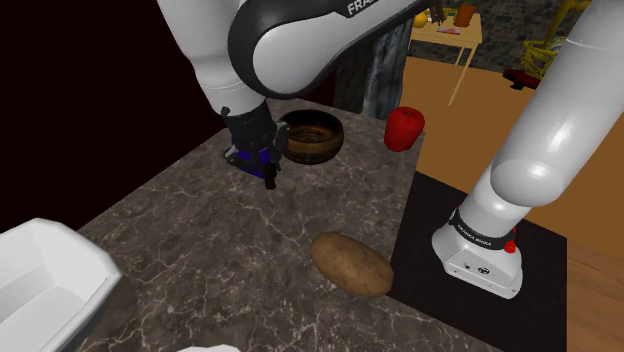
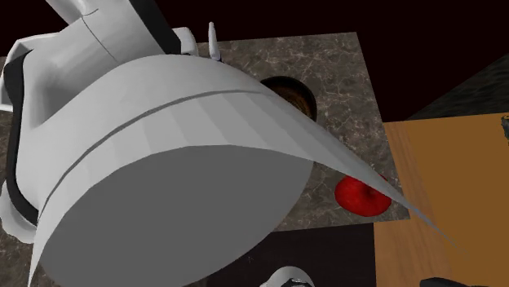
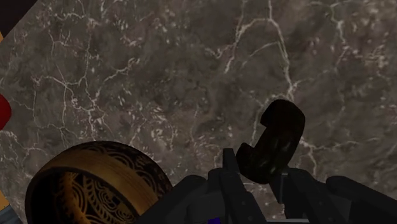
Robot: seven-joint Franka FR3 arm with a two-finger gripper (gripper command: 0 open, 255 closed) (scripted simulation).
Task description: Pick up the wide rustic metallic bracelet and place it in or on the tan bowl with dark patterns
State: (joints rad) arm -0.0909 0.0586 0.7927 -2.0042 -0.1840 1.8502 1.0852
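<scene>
- The scene was a dark marbled counter [image 1: 200, 245], with a black area beyond its far edge.
- And there was the bracelet [image 3: 275, 141], a dark open cuff, its lower end clamped between the two fingers of the gripper [image 3: 257, 170] and the rest standing out past the tips.
- Whether it had cleared the counter, I could not tell.
- The bowl [image 3: 89, 191], patterned inside, sat just beside the gripper, on the shoulder view's right of the hand.
- The grasp looked made, so the carry was the step in hand.
- Next it called for a lift above the rim, a short shift over the bowl, then a release.
- The arm [image 1: 300, 40] swept in from above, wrist bent down, hand pointing at the counter and low over it.
- A red fruit [image 1: 404, 128] and a potato [image 1: 350, 262] lay well apart from the action.
</scene>
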